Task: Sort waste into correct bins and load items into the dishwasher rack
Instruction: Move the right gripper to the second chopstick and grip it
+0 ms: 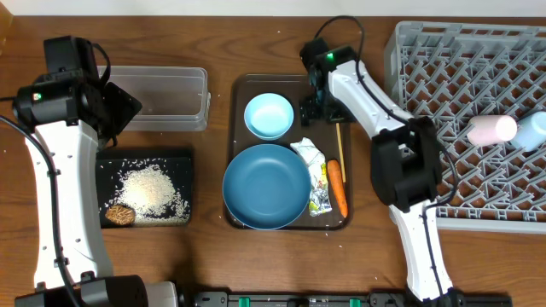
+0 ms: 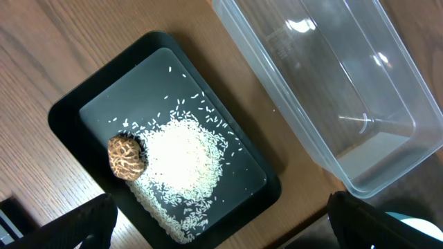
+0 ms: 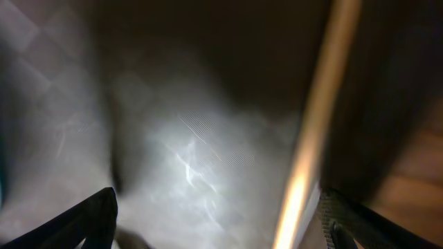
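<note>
My right gripper (image 1: 317,107) is open and low over the top right of the brown serving tray, by the thin wooden chopstick (image 1: 339,141). In the blurred right wrist view a chopstick (image 3: 313,138) runs just inside the right finger of the gripper (image 3: 221,228). The pale-blue bowl (image 1: 269,115), dark-blue plate (image 1: 266,186), crumpled wrapper (image 1: 314,176) and carrot (image 1: 338,188) lie on that tray. My left gripper (image 1: 121,107) is open and empty, above the gap between the clear tub (image 1: 162,98) and the black tray (image 1: 145,162). The black tray holds rice (image 2: 181,159) and the brown lump (image 2: 127,157).
The brown serving tray (image 1: 239,102) sits mid-table. The grey rack (image 1: 444,77) fills the right side, with a whitish-pink cup (image 1: 492,130) and a light-blue cup (image 1: 533,130) lying in it. The clear tub (image 2: 332,90) holds nothing. Bare wood lies along the front edge.
</note>
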Controlling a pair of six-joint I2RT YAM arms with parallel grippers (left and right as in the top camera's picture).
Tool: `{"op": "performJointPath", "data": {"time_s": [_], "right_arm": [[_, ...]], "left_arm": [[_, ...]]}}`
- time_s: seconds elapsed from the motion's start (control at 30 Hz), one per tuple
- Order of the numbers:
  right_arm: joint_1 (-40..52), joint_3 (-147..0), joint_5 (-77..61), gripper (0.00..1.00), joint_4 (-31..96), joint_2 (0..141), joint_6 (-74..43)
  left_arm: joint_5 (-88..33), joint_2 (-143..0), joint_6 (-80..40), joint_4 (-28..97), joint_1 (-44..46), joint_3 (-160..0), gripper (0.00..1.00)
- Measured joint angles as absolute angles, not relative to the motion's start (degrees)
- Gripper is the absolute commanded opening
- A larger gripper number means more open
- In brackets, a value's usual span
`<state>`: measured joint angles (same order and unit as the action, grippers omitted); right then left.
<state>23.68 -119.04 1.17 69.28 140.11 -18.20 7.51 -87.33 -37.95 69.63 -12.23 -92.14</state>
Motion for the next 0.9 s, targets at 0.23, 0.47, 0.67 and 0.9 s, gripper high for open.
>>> {"op": "performJointPath", "data": {"time_s": [0.23,0.47,0.67,0.9], "right_arm": [[23.68,-119.04,-0.23,0.69,69.19,140.25,-17.06],[23.68,-118.98,-0.67,0.37,69.21,140.25,-17.74],[23.46,-118.98,-0.60,0.09,69.21,140.25,-17.96],[22.20,-118.98,-0.64,0.01,69.60,140.25,-17.54]], "left_arm": [[7.51,-87.33,-37.98,69.63,-12.23,-92.14,0.98],[7.51,-87.33,-37.98,69.63,-12.23,-92.14,0.98],[7.51,-87.33,-37.98,69.63,-12.23,-92.14,0.98],[7.51,-87.33,-37.98,69.63,-12.23,-92.14,0.98]]}}
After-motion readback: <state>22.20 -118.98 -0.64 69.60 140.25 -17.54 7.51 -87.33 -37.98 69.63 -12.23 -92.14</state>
